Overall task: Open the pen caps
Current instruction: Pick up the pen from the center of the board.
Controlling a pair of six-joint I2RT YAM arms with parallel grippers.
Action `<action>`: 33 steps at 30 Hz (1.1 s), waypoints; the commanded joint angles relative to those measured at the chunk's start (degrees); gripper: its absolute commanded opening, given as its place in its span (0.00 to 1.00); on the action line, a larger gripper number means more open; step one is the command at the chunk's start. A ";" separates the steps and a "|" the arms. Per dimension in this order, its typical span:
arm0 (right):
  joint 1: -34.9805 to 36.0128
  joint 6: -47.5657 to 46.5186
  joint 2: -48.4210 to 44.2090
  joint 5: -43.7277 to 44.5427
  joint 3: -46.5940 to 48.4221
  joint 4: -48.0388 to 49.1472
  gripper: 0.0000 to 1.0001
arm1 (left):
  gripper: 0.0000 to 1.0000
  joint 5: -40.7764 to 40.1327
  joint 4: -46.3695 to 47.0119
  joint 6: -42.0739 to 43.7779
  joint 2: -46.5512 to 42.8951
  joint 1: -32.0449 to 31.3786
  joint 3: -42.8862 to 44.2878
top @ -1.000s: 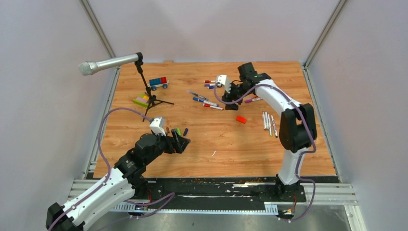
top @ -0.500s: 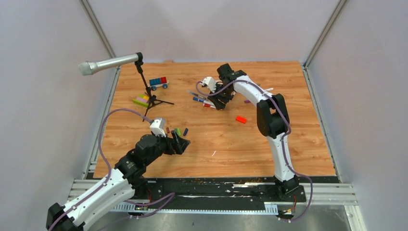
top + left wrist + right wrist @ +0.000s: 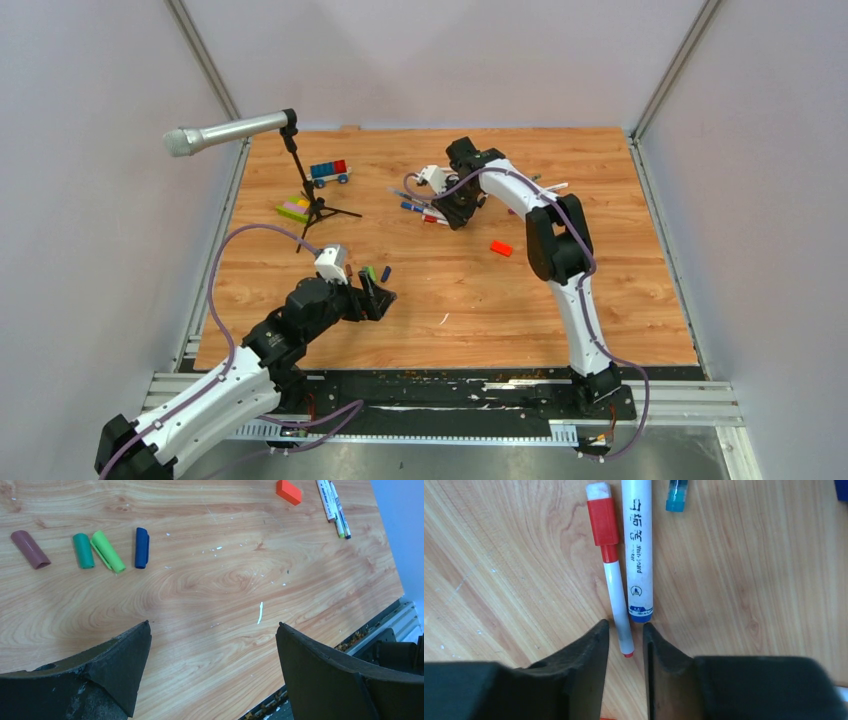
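Several loose pen caps lie in a row in the left wrist view: brown (image 3: 30, 549), dark green (image 3: 83, 550), light green (image 3: 107, 551) and blue (image 3: 142, 547). My left gripper (image 3: 212, 630) hangs wide open just short of them, with nothing between its fingers; from above it (image 3: 377, 296) sits near the table's front left. My right gripper (image 3: 625, 630) is low over the pens (image 3: 415, 208) at the middle back. Its jaws are narrow and straddle the tail of a thin pen (image 3: 616, 595) with a red cap (image 3: 602, 520). A small gap still shows beside the pen. A thicker white marker (image 3: 638, 555) lies alongside.
A grey microphone (image 3: 225, 130) on a black tripod (image 3: 310, 205) stands at the back left, with stacked toy bricks (image 3: 293, 209) and a toy car (image 3: 330, 172) nearby. An orange-red block (image 3: 501, 248) lies mid-table. More pens (image 3: 332, 505) lie to the right.
My right arm shifted a little left over the pen cluster in the middle and dropped low, its jaws narrowing around the red-capped pen's tail. The left arm barely moved.
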 commanded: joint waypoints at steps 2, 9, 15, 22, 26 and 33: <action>2.46 -0.50 1.73 3.23 1.29 -1.07 0.22 | 1.00 -0.64 2.64 0.41 0.00 0.32 -0.26; 5.29 -2.43 -1.54 6.13 -4.64 -0.47 0.00 | 1.00 -0.25 2.53 0.08 -0.56 0.33 0.00; 7.68 -0.86 -9.99 2.49 -13.61 0.03 0.00 | 1.00 1.92 4.73 -1.90 -2.58 0.33 0.01; 7.76 -2.75 -26.19 -9.45 -27.06 1.29 0.00 | 1.00 6.09 13.00 -8.83 -4.84 0.33 -1.53; 7.40 -3.94 -36.91 -16.50 -35.60 1.92 0.00 | 1.00 7.90 21.99 -15.12 -4.90 0.33 -3.79; 0.69 -6.79 -54.84 -33.35 -52.38 4.01 0.00 | 1.00 8.35 39.49 -25.45 0.21 0.30 -5.84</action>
